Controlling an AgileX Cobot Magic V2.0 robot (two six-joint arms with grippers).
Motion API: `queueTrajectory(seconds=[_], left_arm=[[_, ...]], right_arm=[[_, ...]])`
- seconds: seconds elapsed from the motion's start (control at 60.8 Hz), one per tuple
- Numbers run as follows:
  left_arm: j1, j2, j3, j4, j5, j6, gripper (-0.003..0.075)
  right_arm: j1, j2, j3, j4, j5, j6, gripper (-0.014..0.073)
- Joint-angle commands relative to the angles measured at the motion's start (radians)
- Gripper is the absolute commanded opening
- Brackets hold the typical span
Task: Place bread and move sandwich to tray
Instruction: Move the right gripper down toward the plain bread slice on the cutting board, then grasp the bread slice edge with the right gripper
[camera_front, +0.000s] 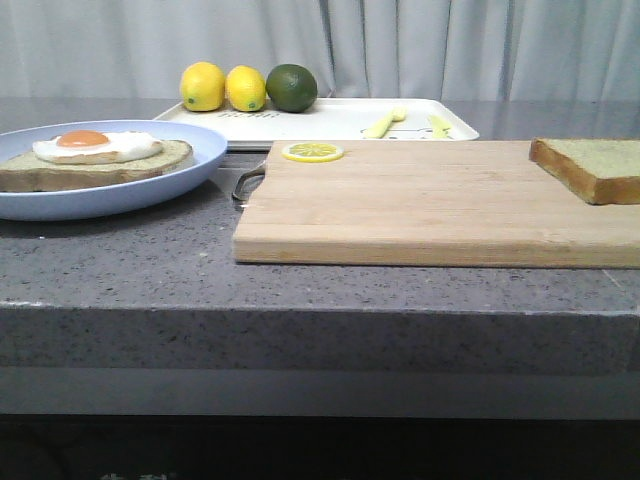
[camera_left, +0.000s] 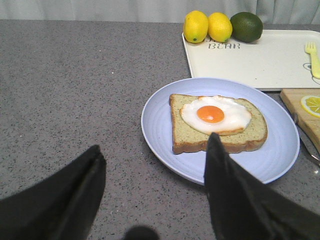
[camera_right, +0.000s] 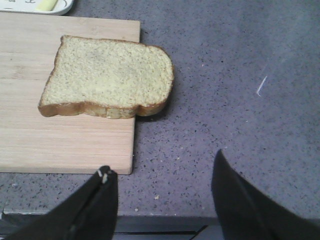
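The bread (camera_right: 107, 78) lies flat on the light wooden cutting board (camera_front: 420, 205), at the board's far right end as the front view shows it; its rounded end overhangs the board's edge above the grey speckled counter (camera_front: 300, 290), and its long axis runs along the length of the board, the squared end pointing toward the board's middle. The right gripper (camera_right: 162, 195) hangs above the bare counter just beside the board's corner, near the bread but not touching it; its dark fingers (camera_right: 97, 200) are spread wide and hold nothing.

The sandwich (camera_left: 217, 122) is a single crusted slice topped with a fried egg, resting in the round pale blue plate (camera_left: 160, 125) on the counter at the left; its longer side runs crosswise in the front view, the rounded end toward the board. The left gripper (camera_left: 155, 190) hovers near the plate's rim, jaws parted and empty; one finger (camera_left: 225, 185) overlaps the rim in the left wrist view.

The tray (camera_front: 330, 120) sits behind the plate and board; two lemons (camera_front: 225, 88) and a lime (camera_front: 291, 88) sit at its back left corner, and pale yellow cutlery (camera_front: 385, 122) lies on it; a lemon slice (camera_front: 312, 152) rests on the board's far-left corner.
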Motion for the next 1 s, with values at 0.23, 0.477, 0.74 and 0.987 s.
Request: queueTrajectory(seconds=[0.23,0.477,0.74,0.987], left_arm=[[-0.006,0.012,-0.027,-0.010,-0.079,-0.009,0.0415],[-0.006,0.012,-0.027,-0.010,-0.079,-0.009,0.0370],[-0.006,0.012,-0.027,-0.010,-0.079,-0.009,0.0330],[-0.006,0.012,-0.027,-0.012,-0.079,-0.009,0.0288]], right_arm=[[-0.003,0.053,-0.066,0.069,-0.036,-0.004,0.0466],[-0.003,0.244,-0.212,0.097,0.138,-0.004,0.0466],[-0.003,0.490,-0.411,0.107,0.323,-0.063,0.0466],[-0.080,0.656,-0.546,0.180,0.360,-0.135,0.0464]])
